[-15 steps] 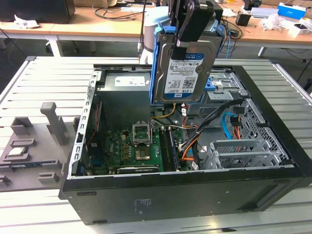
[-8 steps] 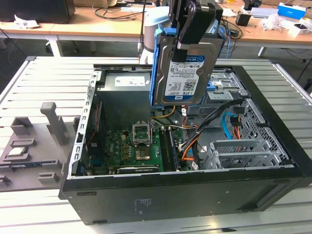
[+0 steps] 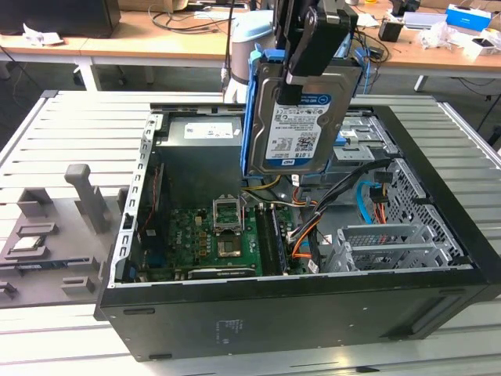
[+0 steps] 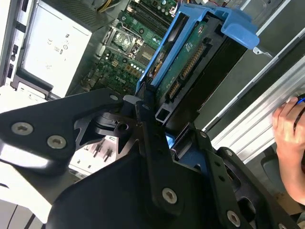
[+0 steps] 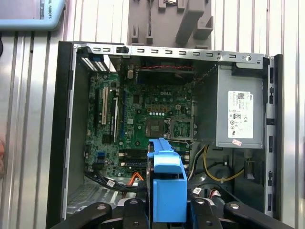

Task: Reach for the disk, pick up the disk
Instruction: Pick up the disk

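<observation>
The disk (image 3: 301, 117) is seen lifted clear of the open case (image 3: 438, 227), held upright in the air by the gripper (image 3: 313, 47), whose black fingers (image 3: 301, 51) are pinched on its upper edge. In the exterior view the drive hangs at about twelve o'clock over the motherboard (image 3: 211, 235), label outward, its blue bracket (image 3: 252, 110) running down one side. No part of it is touching the chassis or the cables (image 3: 313, 231) beneath. In the second wrist view the disk (image 4: 190, 62) is shown edge-on between the jaws, circuit side and connectors exposed; in the first wrist view the bracket (image 5: 167, 191) is framed by the linkage at six o'clock, with the power supply (image 5: 238, 114) at about three o'clock. A hand (image 4: 290, 143) rests by the table slats at the edge of the second wrist view. Reach and pickup are judged complete: the grasp is made and the drive is raised.
</observation>
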Controlling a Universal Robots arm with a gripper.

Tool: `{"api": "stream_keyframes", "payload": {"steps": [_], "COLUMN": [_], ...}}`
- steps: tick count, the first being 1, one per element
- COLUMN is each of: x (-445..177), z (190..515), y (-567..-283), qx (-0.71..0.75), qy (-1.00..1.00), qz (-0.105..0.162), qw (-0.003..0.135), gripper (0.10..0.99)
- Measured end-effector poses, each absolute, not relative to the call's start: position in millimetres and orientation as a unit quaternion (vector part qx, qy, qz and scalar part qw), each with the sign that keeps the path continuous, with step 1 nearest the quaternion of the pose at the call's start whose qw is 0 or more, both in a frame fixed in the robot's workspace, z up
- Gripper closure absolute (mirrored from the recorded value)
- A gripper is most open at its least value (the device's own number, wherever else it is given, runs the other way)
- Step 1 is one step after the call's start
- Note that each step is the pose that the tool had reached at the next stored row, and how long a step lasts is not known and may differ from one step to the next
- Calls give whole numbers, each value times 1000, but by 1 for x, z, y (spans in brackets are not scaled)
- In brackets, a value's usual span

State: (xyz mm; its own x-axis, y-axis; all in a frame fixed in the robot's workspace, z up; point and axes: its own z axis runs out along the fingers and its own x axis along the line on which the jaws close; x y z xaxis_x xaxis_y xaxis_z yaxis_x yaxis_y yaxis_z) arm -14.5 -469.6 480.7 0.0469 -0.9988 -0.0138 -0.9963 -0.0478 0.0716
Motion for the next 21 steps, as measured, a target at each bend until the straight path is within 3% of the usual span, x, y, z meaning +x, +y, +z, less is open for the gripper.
{"api": "stream_keyframes", "payload": {"steps": [12,21], "x": [-15,-15], "z": [480,480], "y": [-482,-507], "qx": [723,723], "qy": [-690,-690], "qz": [-30,-30], "qw": [21,21], "gripper": [722,722]}}
